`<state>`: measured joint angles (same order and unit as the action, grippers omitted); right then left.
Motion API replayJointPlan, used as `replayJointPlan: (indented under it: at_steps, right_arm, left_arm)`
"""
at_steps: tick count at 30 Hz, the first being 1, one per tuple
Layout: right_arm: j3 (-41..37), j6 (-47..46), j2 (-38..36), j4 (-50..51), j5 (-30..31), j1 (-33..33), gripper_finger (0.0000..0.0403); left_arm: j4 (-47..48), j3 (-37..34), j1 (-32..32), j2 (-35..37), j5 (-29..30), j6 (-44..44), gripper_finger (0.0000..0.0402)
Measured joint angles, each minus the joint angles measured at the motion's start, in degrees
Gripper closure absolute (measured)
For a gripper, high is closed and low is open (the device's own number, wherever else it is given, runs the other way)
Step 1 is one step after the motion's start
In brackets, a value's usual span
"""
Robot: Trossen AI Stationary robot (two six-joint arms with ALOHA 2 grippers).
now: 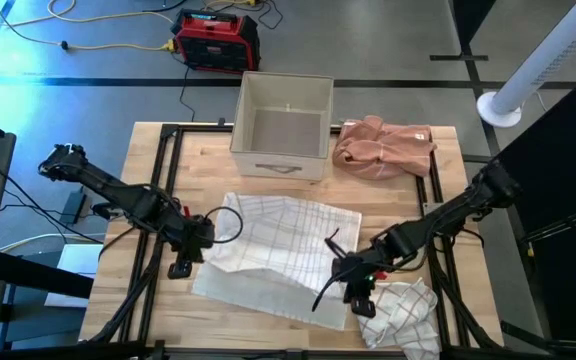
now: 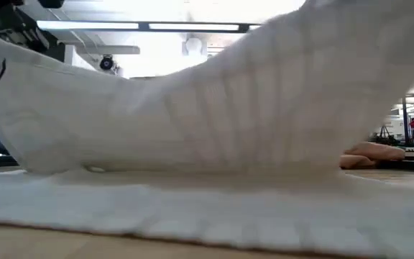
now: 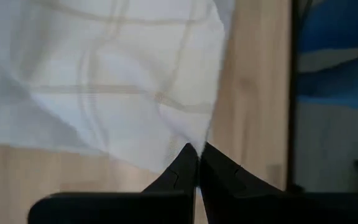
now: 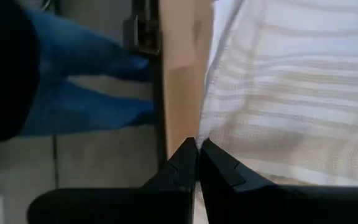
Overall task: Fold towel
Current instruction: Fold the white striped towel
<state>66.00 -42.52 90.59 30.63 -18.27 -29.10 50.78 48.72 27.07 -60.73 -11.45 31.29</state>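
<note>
A white checked towel [image 1: 283, 250] lies spread across the middle of a wooden table [image 1: 448, 180], partly lifted and folding over itself. The left gripper [image 1: 200, 236] holds the towel's left edge, its two dark fingers [image 3: 182, 171] pressed together on a corner of the cloth, with bare wood just past the fingertips. The right gripper [image 1: 351, 270] holds the towel's right edge, fingers [image 4: 188, 165] likewise closed on the fabric, the table's border and floor showing beyond them.

Just beside the right gripper, toward the table's front corner, sits a second crumpled white checked cloth [image 1: 403, 310]. Beyond the towel, well apart from both sets of fingers, stands an open beige box [image 1: 284, 125], and next to it a bunched pink cloth [image 1: 383, 147].

From table level, the raised towel [image 2: 214, 122] fills nearly the whole view and hides the right gripper; only a sliver of the pink cloth [image 2: 372, 155] shows past it.
</note>
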Motion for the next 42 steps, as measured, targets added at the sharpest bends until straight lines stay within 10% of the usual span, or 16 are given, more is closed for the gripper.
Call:
replayJointPlan:
  at_steps: [15,25,37,42]
  right_arm:
    - [-0.3,2.5,11.6,-15.1,-16.5,-1.2,0.0403]
    - [-0.2,2.4,14.9,-25.8,-16.4,-1.4,0.0394]
    - [-0.2,-3.8,15.0,-22.1,-24.5,-1.4,0.0186]
    - [-0.2,-3.6,10.7,-7.8,-23.2,-0.4,0.0168]
  left_arm:
    - [-12.5,-8.9,3.7,-0.6,-20.6,2.7,0.0402]
    - [-12.4,-9.6,7.9,-1.8,-20.4,3.7,0.0395]
    - [-2.1,-9.6,9.3,-2.8,-19.9,6.1,0.0271]
    - [-1.1,-9.4,7.9,-2.8,-18.6,6.1,0.0249]
